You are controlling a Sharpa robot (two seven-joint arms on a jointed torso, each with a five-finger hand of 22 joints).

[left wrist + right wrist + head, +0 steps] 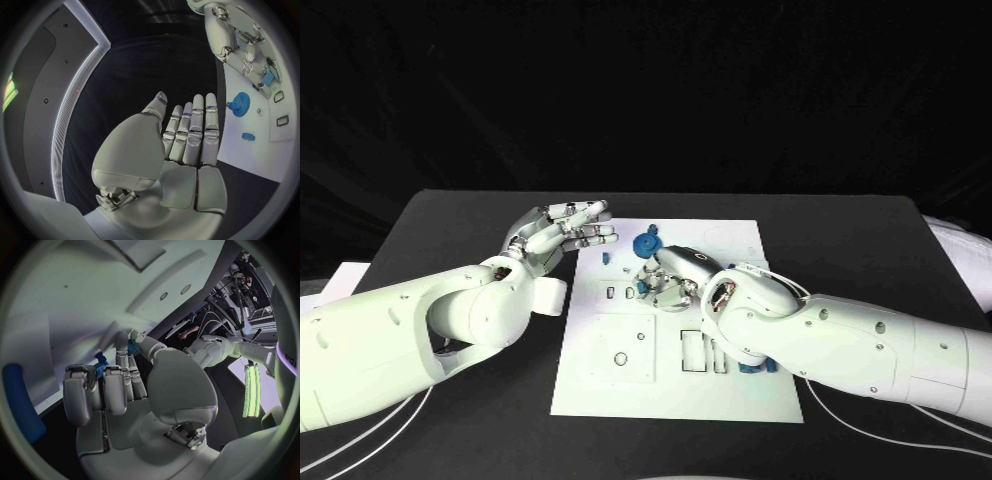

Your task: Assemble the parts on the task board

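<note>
Several blue parts (759,367) lie loose at the near right edge of the task board (678,400) in the middle of the desk (459,215), and a blue gear (646,244) sits near its far edge, so I judge most of the assembly still undone. The right hand (669,277) is bent down over the board's middle, pinching a small blue part (100,361) between its fingertips. The left hand (563,232) hovers beside the board's far left corner, fingers straight, holding nothing.
</note>
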